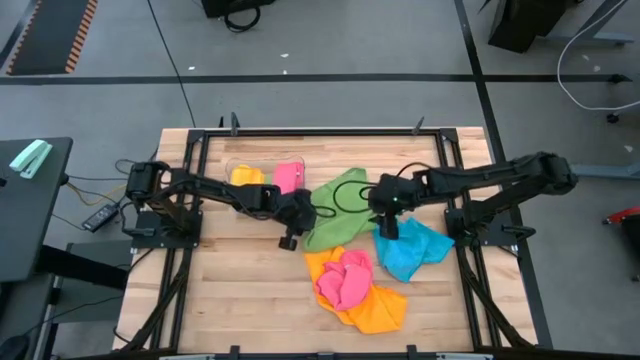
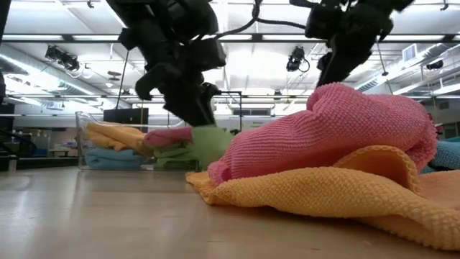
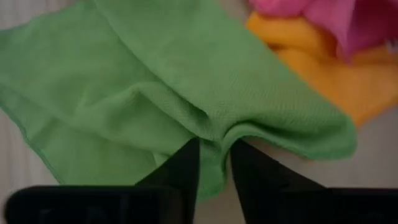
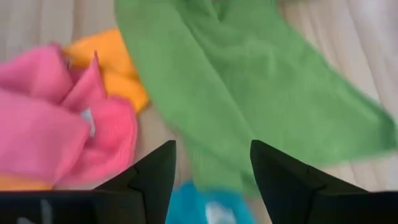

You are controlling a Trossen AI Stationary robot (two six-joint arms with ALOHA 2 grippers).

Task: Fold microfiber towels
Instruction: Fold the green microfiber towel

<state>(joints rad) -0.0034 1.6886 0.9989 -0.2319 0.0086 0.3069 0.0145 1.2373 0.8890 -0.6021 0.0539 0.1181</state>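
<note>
A green towel (image 1: 335, 205) lies crumpled on the wooden table's middle, between my two grippers. My left gripper (image 3: 214, 163) is at its left edge, pointing slantwise down, fingers a little apart with a raised green fold (image 3: 214, 140) between their tips. My right gripper (image 4: 212, 165) hangs open above the towel's right end (image 4: 249, 112), with the blue towel (image 1: 410, 250) just below it. A pink towel (image 1: 345, 280) lies bunched on an orange-yellow towel (image 1: 370, 305) nearer the front edge. My left gripper has its fingertips (image 3: 186, 163) on either side of a fold at the green towel's edge (image 3: 214, 140), coming from the table's left and slanting down. Whether the fingers touch the cloth, I cannot tell. The towel lies slack on the table except at its left edge, which is raised up at my left fingertips.
A clear bin (image 1: 262, 172) at the far left holds folded yellow, pink, blue and green cloths. Black frame rails (image 1: 320, 132) run along the table's far edge and sides. Bare wood shows at the front left (image 1: 240, 290).
</note>
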